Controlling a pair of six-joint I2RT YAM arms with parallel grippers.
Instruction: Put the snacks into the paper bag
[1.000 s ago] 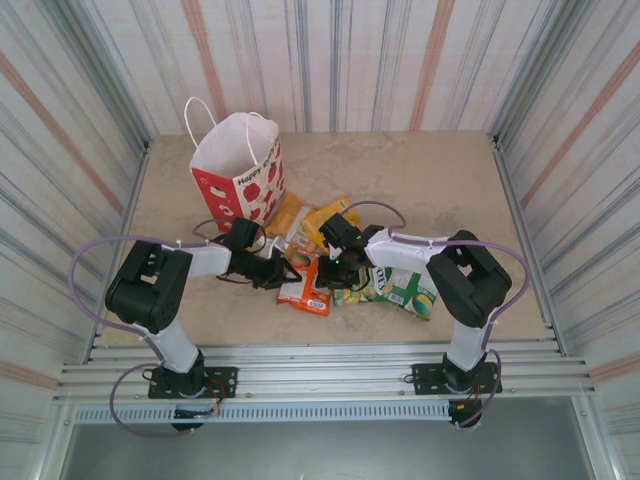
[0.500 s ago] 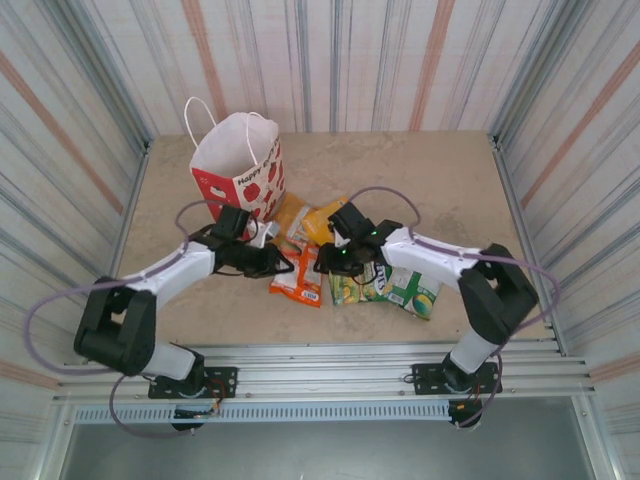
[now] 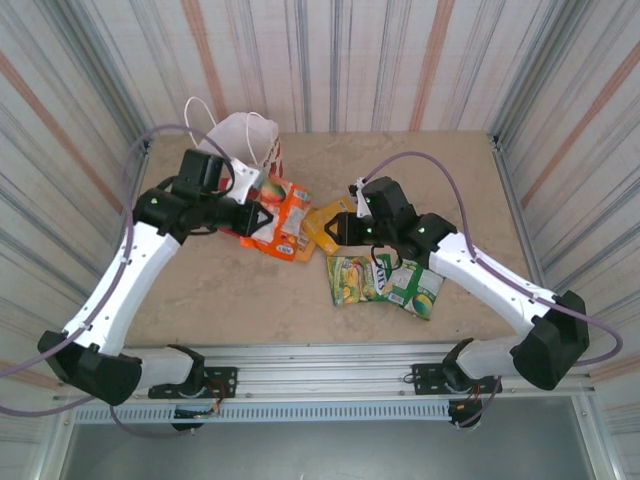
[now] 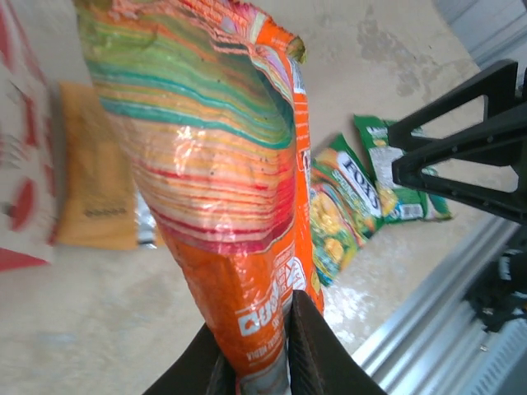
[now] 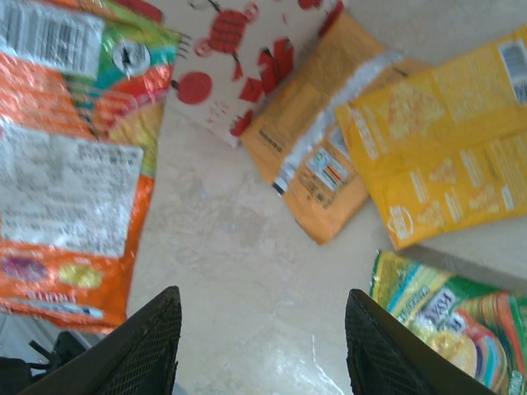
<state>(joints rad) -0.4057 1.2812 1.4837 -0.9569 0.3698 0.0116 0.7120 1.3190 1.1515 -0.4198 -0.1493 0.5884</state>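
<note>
**Fig.** A crinkled, glossy orange packet [image 4: 222, 164] with striped print is pinched at one short end by the closed left fingers [image 4: 309, 362]. Its long axis is carried straight out from the fingertips. It is held off the beige, stone-patterned counter [image 3: 430, 180], just beside the white paper bag [image 3: 245, 140] with red prints. The mesh-textured right fingers [image 5: 144, 346] are spread apart and empty. Below them a flat amber packet [image 5: 321, 156], a yellow packet [image 5: 445, 156] and green packets [image 3: 355, 282] are seen lying on the counter.
</note>
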